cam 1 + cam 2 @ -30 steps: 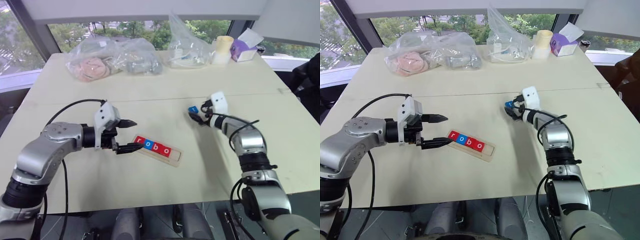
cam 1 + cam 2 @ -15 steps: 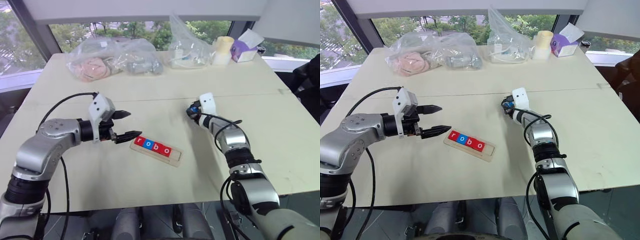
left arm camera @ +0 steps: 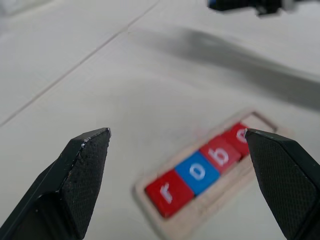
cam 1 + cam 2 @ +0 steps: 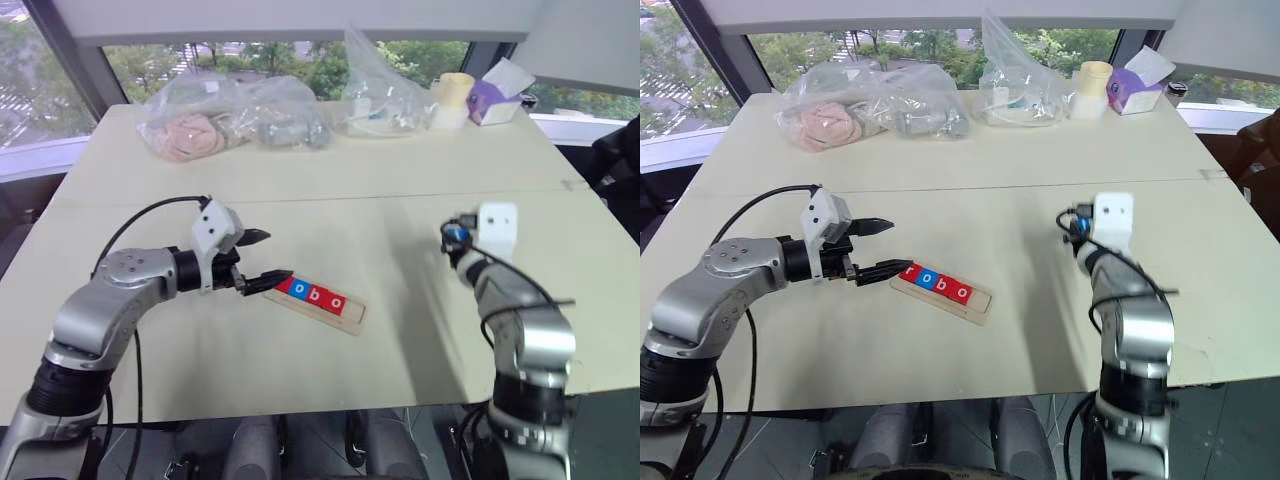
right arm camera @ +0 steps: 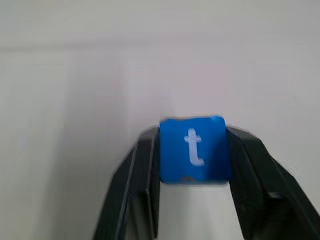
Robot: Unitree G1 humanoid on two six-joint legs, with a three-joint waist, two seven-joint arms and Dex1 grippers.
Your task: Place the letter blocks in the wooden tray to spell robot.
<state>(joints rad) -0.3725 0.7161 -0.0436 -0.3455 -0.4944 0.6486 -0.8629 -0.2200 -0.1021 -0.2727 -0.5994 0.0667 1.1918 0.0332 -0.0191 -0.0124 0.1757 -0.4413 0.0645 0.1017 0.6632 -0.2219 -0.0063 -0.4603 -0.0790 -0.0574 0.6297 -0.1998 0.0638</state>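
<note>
Cream table [image 4: 400, 190], seen from above.

At left: left gripper [image 4: 277, 255], jaws spread wide, nothing between them, hovering just off the tray's left end. One black fingertip close over the r tile [image 3: 167, 192]; cannot tell whether touching.

In the middle: pale wood tray [image 4: 350, 318], lying at a slant on the table. Four tiles seated in its slot, reading r, o [image 3: 197, 171], b [image 3: 220, 156], o [image 3: 239, 136] in red, blue, red, red. One bare slot [image 3: 257, 120] at the right end.

At right: right gripper [image 4: 455, 238], raised above the table and well apart from the tray, clenched on the blue t tile [image 5: 194, 150]. Pinched by two opposite edges, white letter facing the wrist camera and upright there.

Likely troubles from here:
- Slipping out on the way across, given a grip on thin edges only.
- Landing with one edge up on the tray's rim or on the neighbouring o, given a snug last slot with a wall on three sides.
- Ending up turned or upside down against the other letters, if the wrist rolls on the way over.
- Shoving the tray, which appears to lie loose; a sideways touch from either gripper could slide it and move the target.
- Knocking the r, with the left fingertip so close to it.
</note>
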